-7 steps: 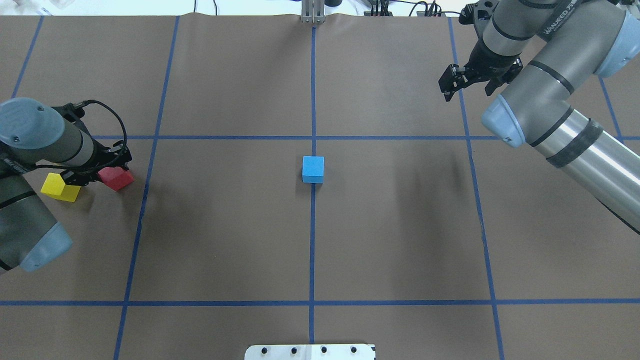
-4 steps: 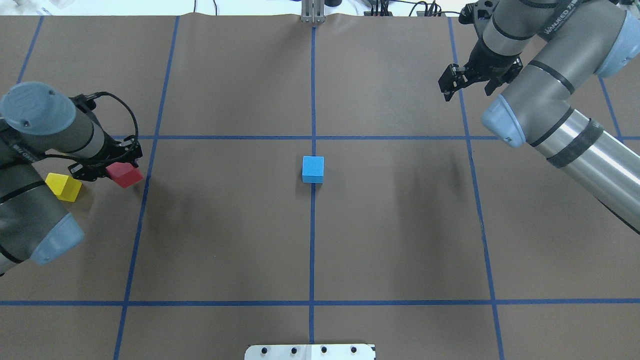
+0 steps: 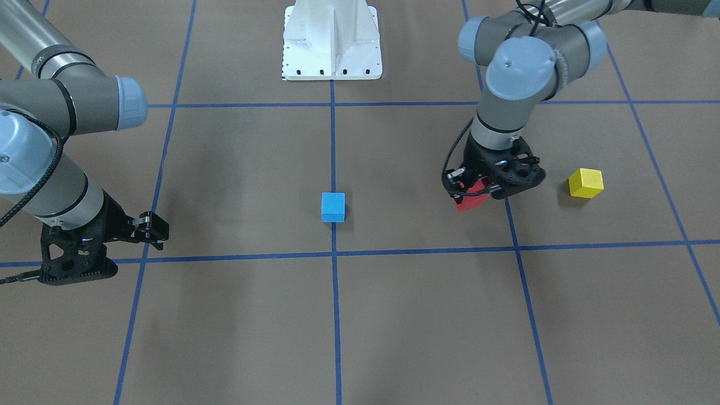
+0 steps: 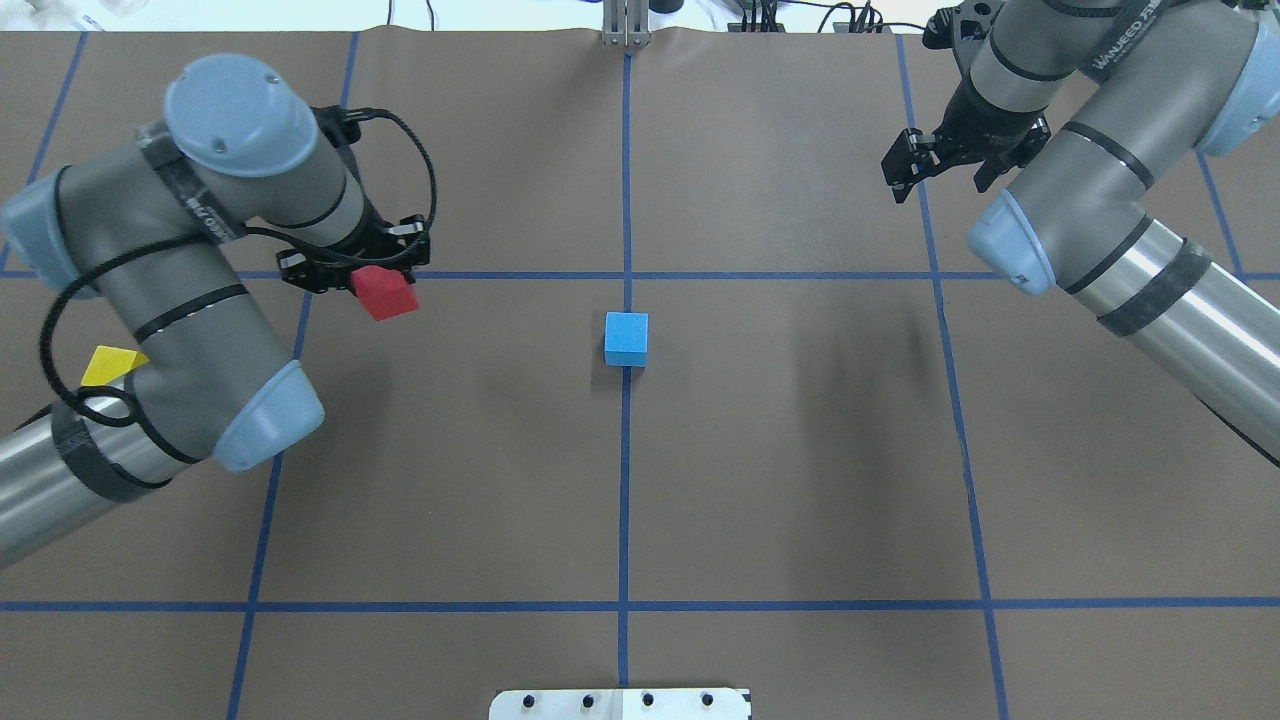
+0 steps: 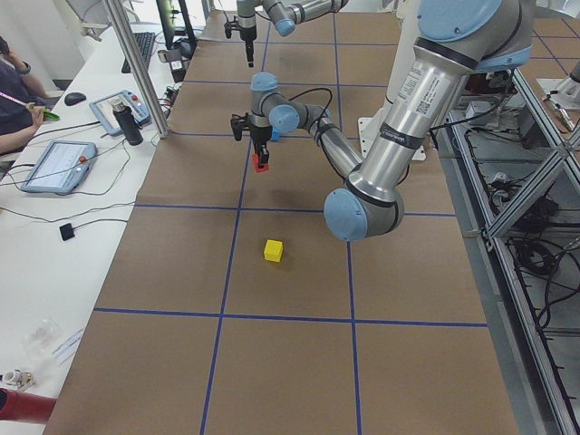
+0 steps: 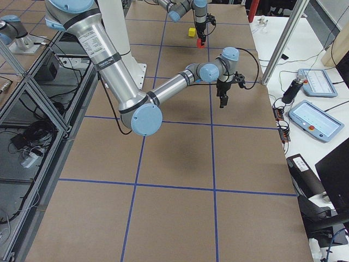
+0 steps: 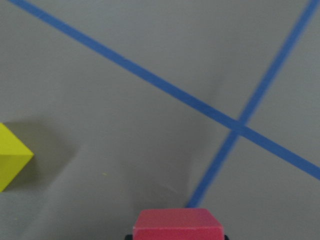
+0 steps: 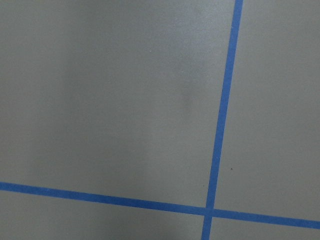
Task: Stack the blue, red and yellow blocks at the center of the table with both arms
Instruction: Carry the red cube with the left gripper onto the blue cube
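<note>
left hand point(image 4: 372, 277) grips the red block point(image 4: 386, 294) above the worktop point(image 4: 800, 450); yellow block point(image 3: 585, 183) near its outer side, blue block point(image 4: 626, 338) well apart inward. right hand point(image 4: 940, 168) hangs released.

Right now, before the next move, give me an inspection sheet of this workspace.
Surface: brown table, blue tape grid, flat.
Job's things: blue block on the centre line; red block in the left end effector; yellow block alone on the robot's left side.
Clutter: nothing seen.
End effectors: left shut on the red block; right end effector open, empty.
Cables: black cable loops round the left wrist.
Surroundings: white pedestal at the robot's base; bench with tablets alongside.
</note>
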Controlling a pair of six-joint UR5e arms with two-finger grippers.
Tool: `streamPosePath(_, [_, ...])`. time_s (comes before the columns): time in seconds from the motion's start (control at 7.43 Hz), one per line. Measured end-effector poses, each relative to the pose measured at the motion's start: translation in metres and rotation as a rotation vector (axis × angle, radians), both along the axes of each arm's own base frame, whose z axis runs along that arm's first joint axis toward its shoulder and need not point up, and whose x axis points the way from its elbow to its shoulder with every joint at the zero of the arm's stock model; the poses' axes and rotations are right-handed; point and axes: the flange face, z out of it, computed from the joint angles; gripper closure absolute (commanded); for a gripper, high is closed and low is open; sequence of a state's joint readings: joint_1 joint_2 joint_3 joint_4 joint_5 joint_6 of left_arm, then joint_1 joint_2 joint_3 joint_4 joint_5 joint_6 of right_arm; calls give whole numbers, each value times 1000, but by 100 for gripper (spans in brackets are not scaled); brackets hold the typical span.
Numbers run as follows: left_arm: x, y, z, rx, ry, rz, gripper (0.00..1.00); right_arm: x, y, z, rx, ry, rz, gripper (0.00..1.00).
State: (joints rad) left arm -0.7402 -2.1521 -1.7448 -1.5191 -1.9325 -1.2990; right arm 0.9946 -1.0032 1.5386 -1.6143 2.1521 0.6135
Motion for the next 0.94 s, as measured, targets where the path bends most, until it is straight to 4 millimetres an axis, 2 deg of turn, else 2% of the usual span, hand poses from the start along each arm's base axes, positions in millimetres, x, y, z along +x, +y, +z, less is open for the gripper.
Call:
streamPosePath(0.13, [24, 9, -34, 65, 20, 58, 100, 0, 0, 1, -1, 0, 0, 1])
streamPosePath(0.4, [70, 25, -80, 189, 21, 157, 100, 1, 1, 3, -4, 2, 2, 1])
streamPosePath(0.54, [94, 19, -102, 222, 15, 190, 100, 2, 2, 4, -5, 2, 3, 1])
streamPosePath(0.81, [136, 12, -133, 251, 5, 245, 100, 3, 3, 5, -7, 2, 4, 1])
streamPosePath(0.94, [146, 14, -140, 250, 7, 255, 100, 3, 4, 6, -8, 3, 5, 1])
